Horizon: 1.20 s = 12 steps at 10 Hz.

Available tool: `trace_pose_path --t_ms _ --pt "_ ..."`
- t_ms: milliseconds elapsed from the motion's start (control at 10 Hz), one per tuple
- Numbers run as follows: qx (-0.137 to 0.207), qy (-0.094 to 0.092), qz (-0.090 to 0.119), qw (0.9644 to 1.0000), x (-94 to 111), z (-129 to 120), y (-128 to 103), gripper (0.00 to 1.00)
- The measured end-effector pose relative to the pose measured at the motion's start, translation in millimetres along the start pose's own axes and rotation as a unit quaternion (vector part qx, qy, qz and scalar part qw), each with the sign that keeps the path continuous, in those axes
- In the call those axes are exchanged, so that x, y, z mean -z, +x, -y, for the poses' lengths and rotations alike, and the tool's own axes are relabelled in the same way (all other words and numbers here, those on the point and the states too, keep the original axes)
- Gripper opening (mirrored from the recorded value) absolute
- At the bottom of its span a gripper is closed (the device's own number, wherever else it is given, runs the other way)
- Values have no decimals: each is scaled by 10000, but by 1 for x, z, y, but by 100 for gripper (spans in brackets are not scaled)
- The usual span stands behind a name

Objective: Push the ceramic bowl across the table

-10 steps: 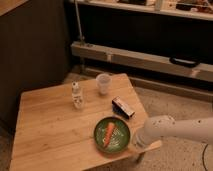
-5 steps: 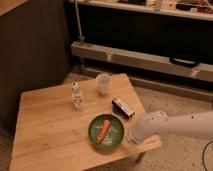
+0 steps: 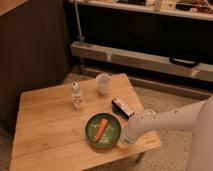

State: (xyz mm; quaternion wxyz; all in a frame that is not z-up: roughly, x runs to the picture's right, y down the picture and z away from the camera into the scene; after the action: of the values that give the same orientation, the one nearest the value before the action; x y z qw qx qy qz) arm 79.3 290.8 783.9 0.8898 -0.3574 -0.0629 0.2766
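The ceramic bowl [image 3: 113, 128] sits near the front right part of the table [image 3: 50, 135], with 1 orange, carrot-like piece [image 3: 100, 127] lying in it. Compared with a second ago it has slid a little to the left, away from the table's right edge, and the gripper [image 3: 123, 140] has followed it in. That suggests the push has begun, with most of the plank top to the left still to cross. The gripper is pressed against the bowl's right rim, low over the table. Its fingers are clenched together and hold nothing, so they serve as a blunt pusher. Farther back stand a dark packet [image 3: 122, 107], a white cup [image 3: 103, 83] and a small bottle [image 3: 76, 95], all apart from the bowl.
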Motion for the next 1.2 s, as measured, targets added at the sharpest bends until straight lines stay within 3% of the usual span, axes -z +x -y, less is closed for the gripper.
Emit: trace_pose_path --t_ms 300,600,800,1200 --pt "8 22 -58 10000 3 4 -2 0" --pt "5 106 -100 9999 13 17 -32 0" --pt "-41 106 -110 9999 18 21 -33 0" --pt "23 -69 -4 10000 7 8 -61 0"
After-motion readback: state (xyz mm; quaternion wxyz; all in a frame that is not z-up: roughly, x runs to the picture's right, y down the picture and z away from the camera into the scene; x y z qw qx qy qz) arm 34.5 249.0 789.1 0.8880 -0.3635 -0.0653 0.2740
